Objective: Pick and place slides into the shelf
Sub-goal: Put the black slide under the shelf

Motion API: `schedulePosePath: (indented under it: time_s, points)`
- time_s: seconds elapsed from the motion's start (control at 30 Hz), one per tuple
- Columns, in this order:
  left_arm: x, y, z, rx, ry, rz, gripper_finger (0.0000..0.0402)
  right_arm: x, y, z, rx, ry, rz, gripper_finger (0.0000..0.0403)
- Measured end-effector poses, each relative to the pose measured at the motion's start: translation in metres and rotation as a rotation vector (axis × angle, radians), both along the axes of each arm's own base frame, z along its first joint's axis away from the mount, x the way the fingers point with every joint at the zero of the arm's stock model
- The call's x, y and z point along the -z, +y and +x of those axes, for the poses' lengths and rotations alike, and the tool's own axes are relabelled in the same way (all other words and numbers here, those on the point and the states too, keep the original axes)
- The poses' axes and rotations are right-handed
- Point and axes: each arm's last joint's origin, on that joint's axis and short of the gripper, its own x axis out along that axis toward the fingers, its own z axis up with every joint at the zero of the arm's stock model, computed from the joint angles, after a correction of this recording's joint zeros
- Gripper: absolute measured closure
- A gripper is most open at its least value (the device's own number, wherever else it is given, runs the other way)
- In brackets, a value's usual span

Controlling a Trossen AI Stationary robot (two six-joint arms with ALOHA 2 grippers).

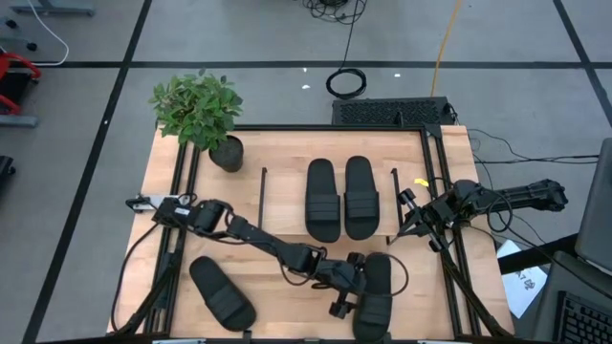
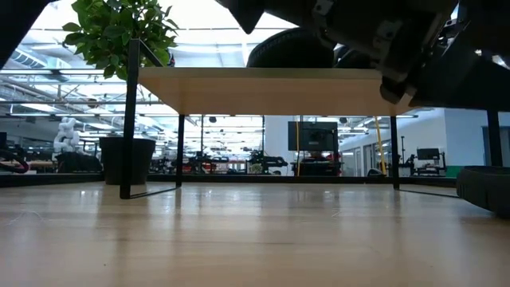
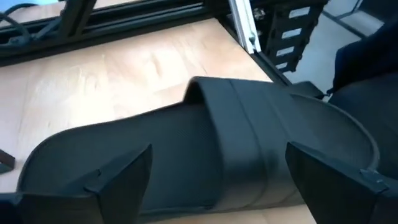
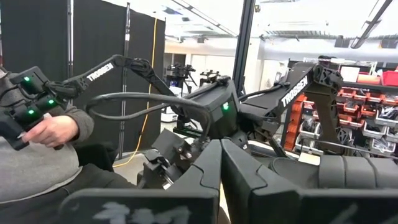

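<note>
From above, your left gripper (image 1: 352, 287) is stretched out to the slide (image 1: 375, 294) lying just in front of the shelf (image 1: 287, 201), off its right front corner, fingers spread wide at that slide's left side. Two more slides sit side by side on the shelf's top board, the left one (image 1: 322, 199) and the right one (image 1: 360, 197) nearly touching. A fourth slide (image 1: 221, 292) lies on the table well to the left of the shelf's front edge. Your right gripper (image 1: 409, 222) waits just off the shelf's right end, fingers shut. A potted plant (image 1: 200, 111) stands at the shelf's back left corner.

From table height you see the shelf (image 2: 263, 89) from below, the plant (image 2: 119, 32) behind its left leg and a dark slide sole (image 2: 482, 187) at its right.

Through your left wrist camera the slide (image 3: 205, 155) lies between the two open fingers (image 3: 121, 180), crosswise, strap nearest; neither finger touches it.

Through your right wrist camera the shut fingers (image 4: 205, 180) meet, holding nothing; beyond, a person's hand (image 4: 50, 130) grips a controller.
</note>
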Motion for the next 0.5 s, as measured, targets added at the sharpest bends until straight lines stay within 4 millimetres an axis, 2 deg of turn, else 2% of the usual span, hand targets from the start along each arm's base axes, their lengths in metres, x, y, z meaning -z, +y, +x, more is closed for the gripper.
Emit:
schedulePosePath:
  time_s: [0.13, 0.37, 0.5]
  points:
    - [-0.001, 0.001, 0.001, 0.025, -0.007, -0.028, 0.0074, 0.000, 0.000, 0.000, 0.000, 0.000, 0.000, 0.0403]
    - [0.000, -0.009, -0.004, 0.088, 0.017, -0.042, 0.0147, 0.000, 0.000, 0.000, 0.000, 0.000, 0.000, 0.0403]
    - [0.000, -0.013, -0.005, 0.080, 0.002, -0.009, 0.0176, 0.000, 0.000, 0.000, 0.000, 0.000, 0.000, 0.0403]
